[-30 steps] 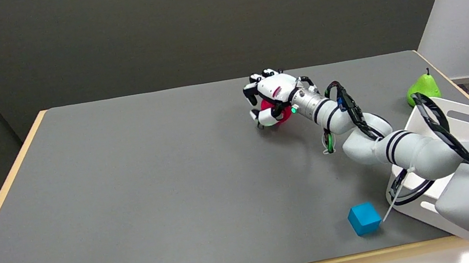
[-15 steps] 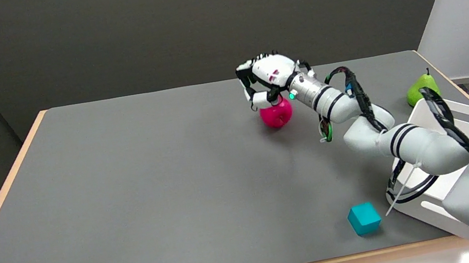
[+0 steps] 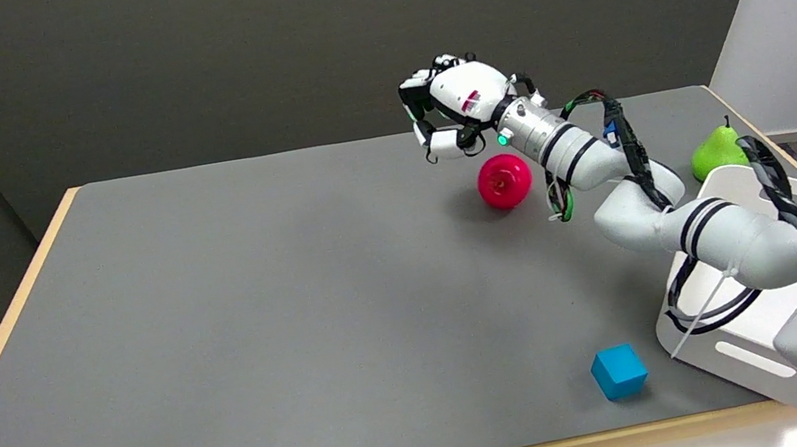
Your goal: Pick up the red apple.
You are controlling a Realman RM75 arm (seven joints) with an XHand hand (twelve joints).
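red apple (image 3: 504, 180), green pear (image 3: 717, 152), blue cube (image 3: 619, 371), grey table (image 3: 261, 317)

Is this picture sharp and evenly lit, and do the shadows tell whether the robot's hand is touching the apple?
Head view: sharp, with soft, even light and no strong glare. The red apple casts a dim shadow to its left on the grey table, so it appears to rest there. The right hand hangs above it with a clear gap, fingers curled in on nothing. The blue cube shows crisp edges.
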